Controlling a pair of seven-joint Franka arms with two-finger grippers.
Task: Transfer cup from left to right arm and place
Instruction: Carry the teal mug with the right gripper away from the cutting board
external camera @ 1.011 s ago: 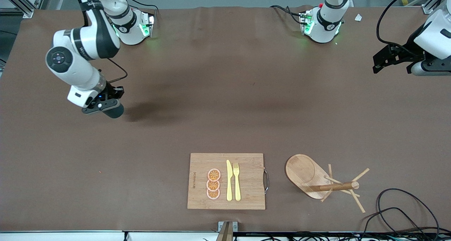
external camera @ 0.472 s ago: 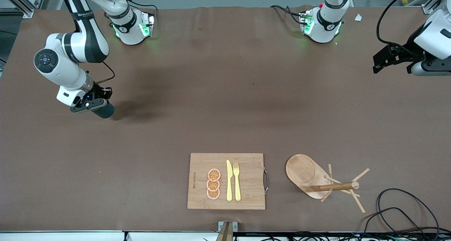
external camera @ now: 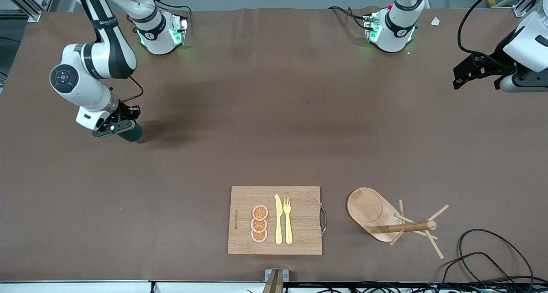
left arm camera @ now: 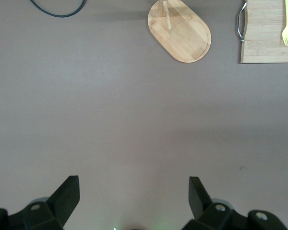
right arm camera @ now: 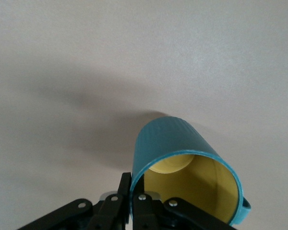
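Right wrist view: the right gripper [right arm camera: 136, 201] pinches the cup [right arm camera: 185, 167] by its rim wall, fingers nearly closed.

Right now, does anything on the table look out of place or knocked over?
No: the wooden mug tree beside the cutting board stands upright on its base. The right claw holds the cup; the left claw waits open.

- The front view looks down from high across the table, facing the arm bases, with the cutting board [external camera: 275, 220] near its lower edge.
- The left wrist view looks down from well above, sharing the cutting board [left arm camera: 270, 31].
- The right wrist view sits close above the cup [right arm camera: 182, 165].
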